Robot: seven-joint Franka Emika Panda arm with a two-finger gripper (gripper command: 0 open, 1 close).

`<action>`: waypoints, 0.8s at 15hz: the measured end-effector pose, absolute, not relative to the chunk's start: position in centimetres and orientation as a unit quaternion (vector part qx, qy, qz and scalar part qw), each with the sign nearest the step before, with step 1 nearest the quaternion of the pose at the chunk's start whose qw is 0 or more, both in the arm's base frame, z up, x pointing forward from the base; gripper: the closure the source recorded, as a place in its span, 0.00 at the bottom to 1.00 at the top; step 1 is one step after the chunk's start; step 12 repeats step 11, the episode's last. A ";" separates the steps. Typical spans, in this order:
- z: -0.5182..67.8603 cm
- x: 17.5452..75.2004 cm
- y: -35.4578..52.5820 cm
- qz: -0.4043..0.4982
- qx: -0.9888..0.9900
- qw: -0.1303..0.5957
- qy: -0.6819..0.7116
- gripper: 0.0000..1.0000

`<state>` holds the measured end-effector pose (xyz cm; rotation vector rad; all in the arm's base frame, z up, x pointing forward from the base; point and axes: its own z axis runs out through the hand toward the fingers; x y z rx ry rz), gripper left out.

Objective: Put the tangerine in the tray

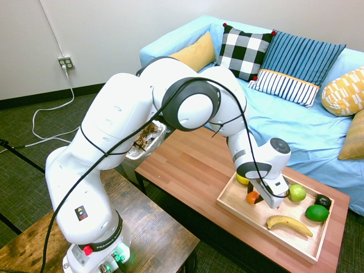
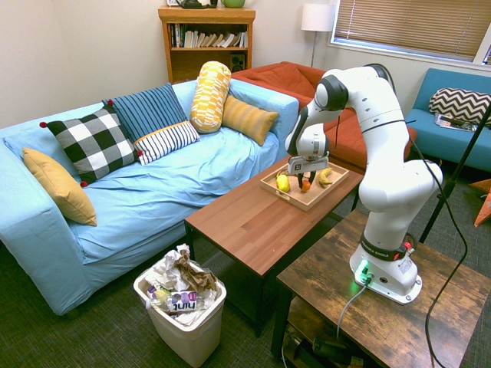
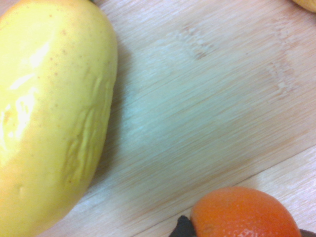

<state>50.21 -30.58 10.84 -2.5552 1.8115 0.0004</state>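
The tangerine [image 1: 252,197] is small and bright orange. My gripper [image 1: 255,199] is shut on it, pointing down into the near-left part of the light wooden tray [image 1: 226,203]. The fruit hangs very low over the tray floor; I cannot tell whether it touches. In the second exterior view the tangerine [image 2: 306,185] shows under the gripper [image 2: 306,182], inside the tray [image 2: 308,204]. In the wrist view, the tangerine [image 3: 242,212] shows close up above the bare tray floor [image 3: 207,98].
In the tray lie a yellow lemon-like fruit [image 1: 243,179] close beside the tangerine, a green apple [image 1: 297,192], a dark avocado [image 1: 323,200], a lime [image 1: 317,212] and a banana [image 1: 289,224]. The tray stands on a wooden coffee table [image 1: 187,165]. A white bin [image 1: 147,145] stands beyond the table's end.
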 end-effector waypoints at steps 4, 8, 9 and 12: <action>11.0 50.7 -30.7 -0.003 -0.819 0.006 0.574 0.00; 13.1 50.6 -31.9 -0.015 -0.822 0.012 0.570 0.00; 14.5 50.4 -32.4 -0.019 -0.822 0.016 0.569 0.00; 17.7 50.0 -32.9 -0.027 -0.822 0.025 0.568 0.00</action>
